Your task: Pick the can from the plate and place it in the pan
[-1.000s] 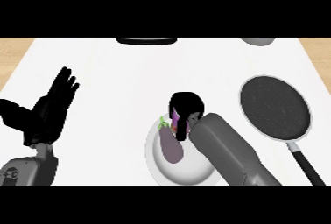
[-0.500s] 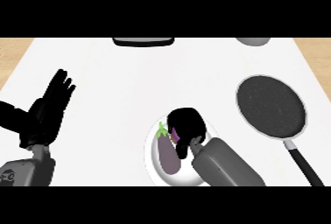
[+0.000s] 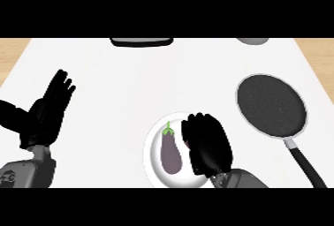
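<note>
A white plate (image 3: pixel 155 145) lies near the counter's front, and on it a purple eggplant (image 3: pixel 171 152) with a green stem; no can shows. My right hand (image 3: pixel 207 143) lies over the plate's right half, just right of the eggplant, with relaxed fingers pointing away and nothing held in them. Whatever is under the hand is hidden. The black round pan (image 3: pixel 271 103) sits to the right of the plate, its handle (image 3: pixel 306 165) running toward the front right. At the left my left hand (image 3: pixel 46 112) rests open, fingers up.
A dark flat object (image 3: pixel 142 42) sits at the counter's far edge, with a grey bowl (image 3: pixel 253 40) at the far right. Bare white counter (image 3: pixel 130 84) lies between the hands and the far edge.
My right hand and forearm have drawn back toward the lower edge and a little right, uncovering the eggplant. The left hand, plate and pan have stayed put.
</note>
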Controlling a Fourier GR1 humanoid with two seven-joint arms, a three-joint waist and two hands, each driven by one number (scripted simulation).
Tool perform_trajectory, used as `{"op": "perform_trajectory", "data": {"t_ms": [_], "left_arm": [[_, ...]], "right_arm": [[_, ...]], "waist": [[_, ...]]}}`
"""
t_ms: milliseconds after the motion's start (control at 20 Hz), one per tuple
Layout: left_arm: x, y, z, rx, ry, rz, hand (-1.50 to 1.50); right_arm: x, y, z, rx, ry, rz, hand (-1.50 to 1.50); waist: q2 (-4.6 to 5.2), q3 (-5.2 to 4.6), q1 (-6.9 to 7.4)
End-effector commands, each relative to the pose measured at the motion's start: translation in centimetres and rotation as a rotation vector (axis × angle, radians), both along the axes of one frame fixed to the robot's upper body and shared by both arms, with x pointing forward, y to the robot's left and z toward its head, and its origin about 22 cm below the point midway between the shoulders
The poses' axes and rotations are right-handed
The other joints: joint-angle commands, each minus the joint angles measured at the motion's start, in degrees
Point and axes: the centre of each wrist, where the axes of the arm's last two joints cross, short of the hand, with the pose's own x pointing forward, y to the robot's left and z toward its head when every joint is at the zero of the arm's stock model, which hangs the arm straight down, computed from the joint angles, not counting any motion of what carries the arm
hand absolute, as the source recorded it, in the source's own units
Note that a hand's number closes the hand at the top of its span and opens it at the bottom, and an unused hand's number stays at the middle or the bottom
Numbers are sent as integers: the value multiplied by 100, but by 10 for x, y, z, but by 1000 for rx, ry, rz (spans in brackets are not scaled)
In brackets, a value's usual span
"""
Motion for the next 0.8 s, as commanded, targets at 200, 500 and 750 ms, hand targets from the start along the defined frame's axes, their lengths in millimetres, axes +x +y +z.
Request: {"op": "perform_trajectory", "data": {"t_ms": [200, 500, 750], "left_arm": [[5, 10, -10, -1, 9, -12, 0], [1, -1, -8, -13, -15, -34, 0], [-4, -10, 16, -5, -16, -23, 0]], "right_arm": [[-49, -18, 97, 9, -355, -46, 150], [-39, -38, 117, 78, -338, -150, 150], [-13, -86, 114, 118, -389, -247, 150]], "waist": [[37, -3, 35], [69, 3, 137], [71, 11, 160]]}}
